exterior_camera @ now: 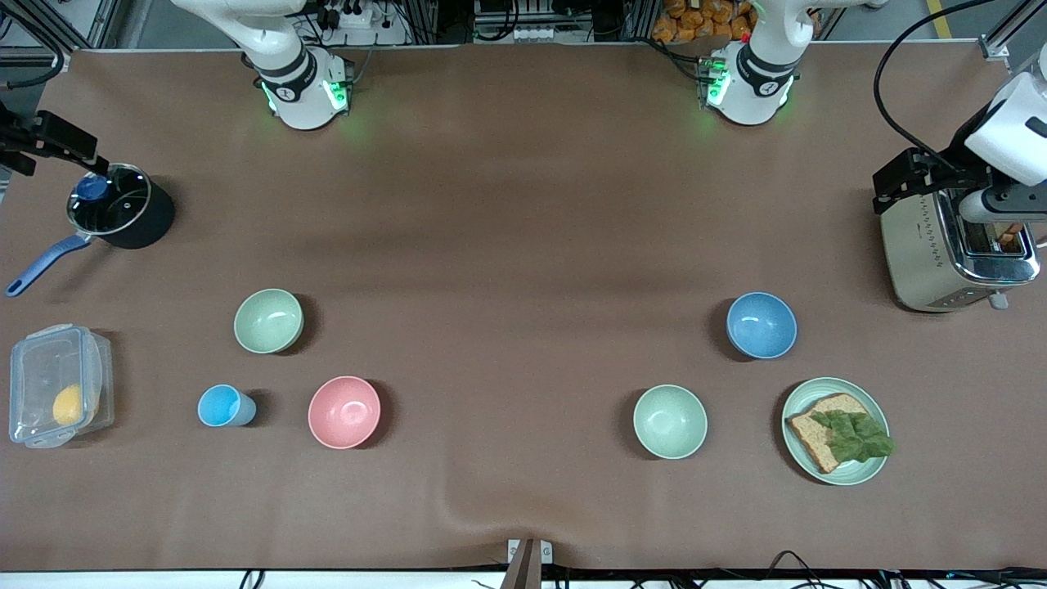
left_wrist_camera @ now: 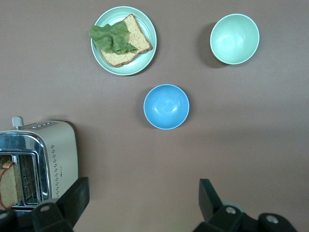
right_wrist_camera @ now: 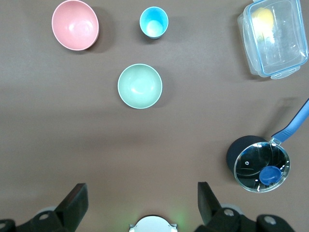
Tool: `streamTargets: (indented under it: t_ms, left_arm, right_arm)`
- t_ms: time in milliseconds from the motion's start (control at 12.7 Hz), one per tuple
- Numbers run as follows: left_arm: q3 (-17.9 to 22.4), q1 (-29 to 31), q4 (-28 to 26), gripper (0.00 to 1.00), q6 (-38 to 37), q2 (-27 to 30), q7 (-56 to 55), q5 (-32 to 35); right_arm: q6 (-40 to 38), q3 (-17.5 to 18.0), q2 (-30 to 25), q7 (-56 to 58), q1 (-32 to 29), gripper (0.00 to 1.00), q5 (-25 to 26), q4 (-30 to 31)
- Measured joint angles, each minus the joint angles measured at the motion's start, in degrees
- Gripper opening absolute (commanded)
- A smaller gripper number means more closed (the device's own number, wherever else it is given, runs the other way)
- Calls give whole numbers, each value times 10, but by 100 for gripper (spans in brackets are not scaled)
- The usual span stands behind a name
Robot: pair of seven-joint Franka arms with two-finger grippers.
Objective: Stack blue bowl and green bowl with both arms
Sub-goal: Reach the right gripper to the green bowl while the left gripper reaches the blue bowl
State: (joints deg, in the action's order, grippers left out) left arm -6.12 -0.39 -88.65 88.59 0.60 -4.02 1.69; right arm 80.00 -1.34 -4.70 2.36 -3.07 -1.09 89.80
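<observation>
With both grippers spread wide and empty, we lower the left gripper point(left_wrist_camera: 140, 203) over the blue bowl's point(exterior_camera: 761, 325) rim and the right gripper point(right_wrist_camera: 142, 205) over the sage-green bowl's point(exterior_camera: 268, 321) rim, pinching each wall squarely.

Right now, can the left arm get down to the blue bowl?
Probably yes. The left tool hangs open above the table, and the blue bowl stands alone, apart from the toaster and the bread plate.
</observation>
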Motion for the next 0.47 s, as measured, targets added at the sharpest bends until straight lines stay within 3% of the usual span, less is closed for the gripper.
streamTargets:
  t_ms: [474]
  left_arm:
    - [5, 23, -14, 100, -7, -31, 2, 3]
  right_arm:
    - [7, 1, 5, 0, 1, 100, 0, 2]
